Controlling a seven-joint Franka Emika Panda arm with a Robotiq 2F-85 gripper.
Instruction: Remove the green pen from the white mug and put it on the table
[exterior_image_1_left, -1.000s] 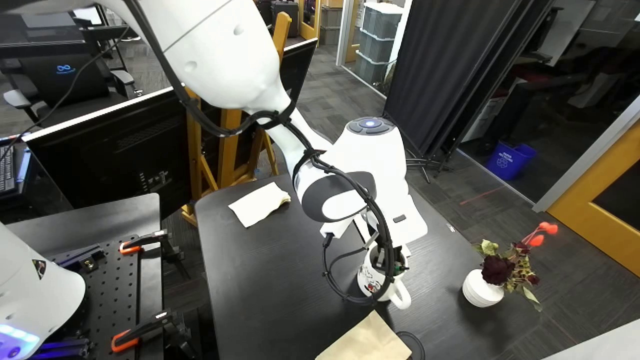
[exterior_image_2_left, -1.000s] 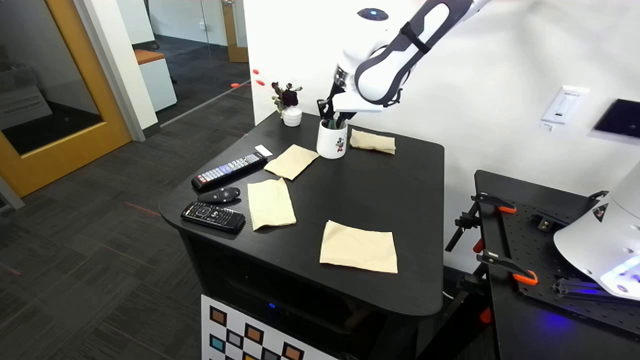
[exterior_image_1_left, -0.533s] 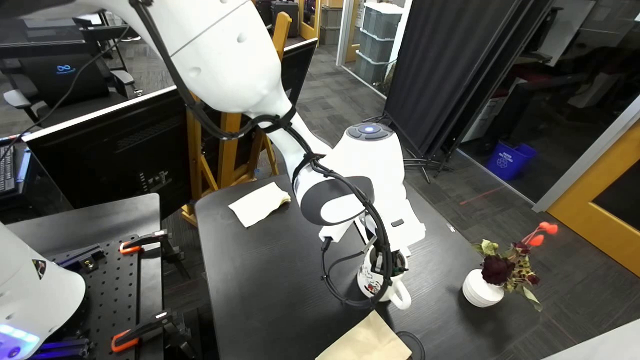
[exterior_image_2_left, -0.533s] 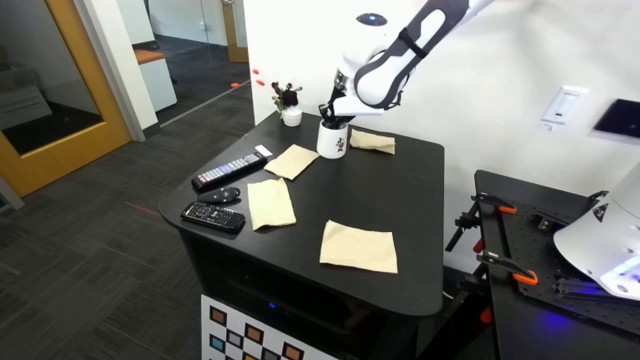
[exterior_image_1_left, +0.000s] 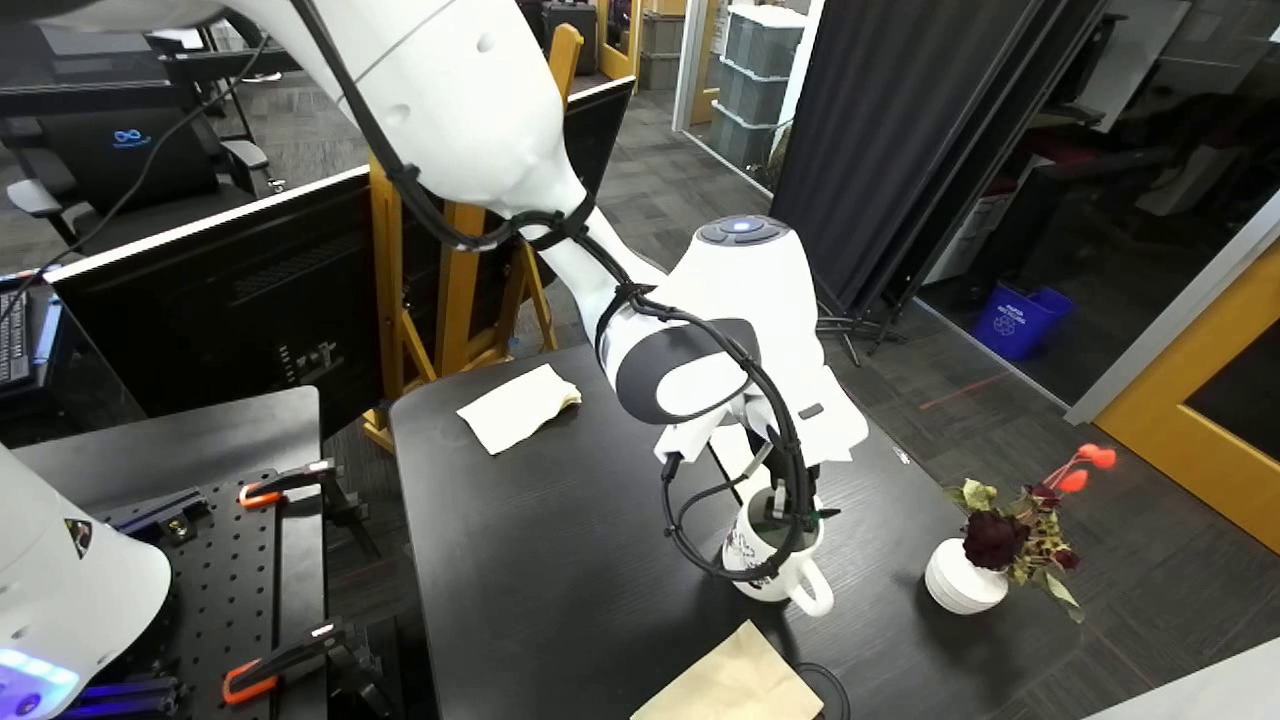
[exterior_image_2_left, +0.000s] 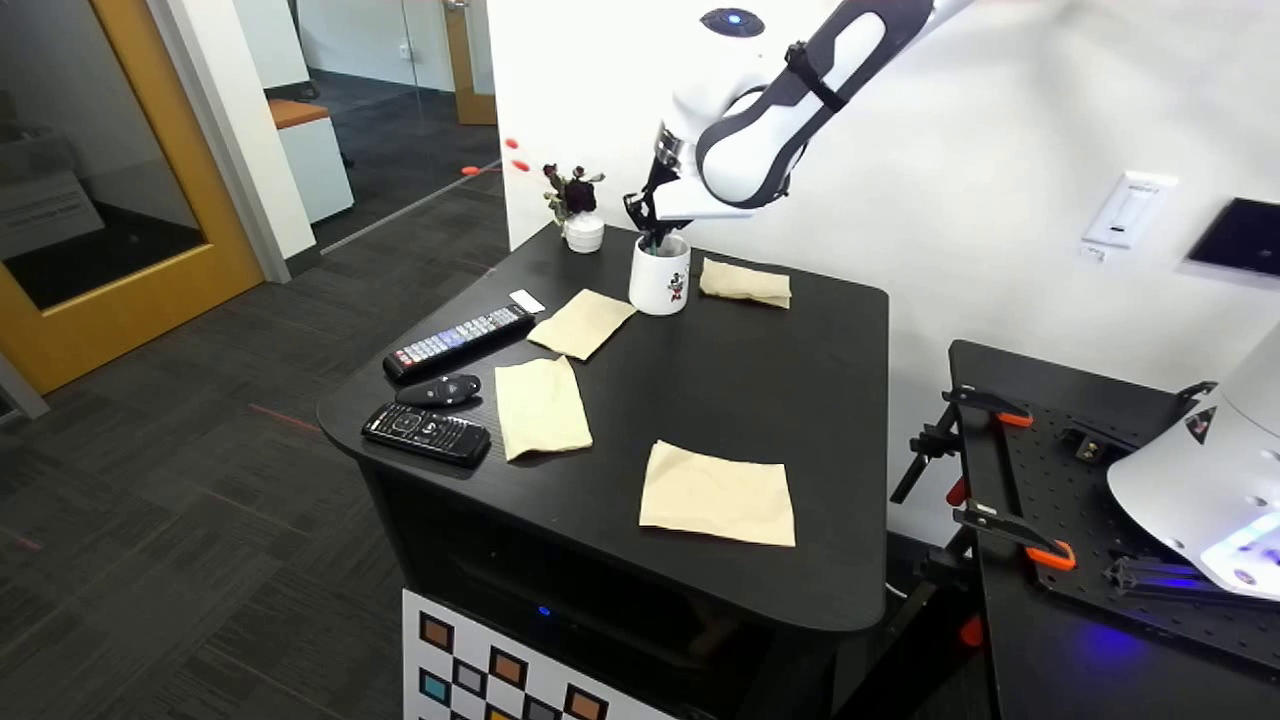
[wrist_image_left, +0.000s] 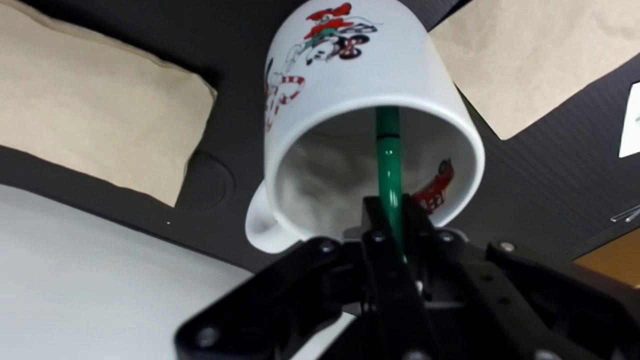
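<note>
Grey carpet (exterior_image_2_left: 190, 520) lies below a black curtain (exterior_image_1_left: 895, 140), a white wall (exterior_image_2_left: 1000, 180) and a yellow-framed glass door (exterior_image_2_left: 130, 180).

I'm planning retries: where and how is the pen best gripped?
I'd probably take the pen by its upper part, from above, pinching its thin shaft from both sides, as the gripper does. It slants out of the mug, whose wall hides the lower end and would bar a low side grip.

In an exterior view I see three black remotes (exterior_image_2_left: 428, 433) left of centre, tan sheets (exterior_image_2_left: 543, 407) to their right; in an exterior view I get a white vase (exterior_image_1_left: 962, 580) lower right, a blue bin (exterior_image_1_left: 1018, 322) mid-right, a chair (exterior_image_1_left: 135, 170) upper left
</note>
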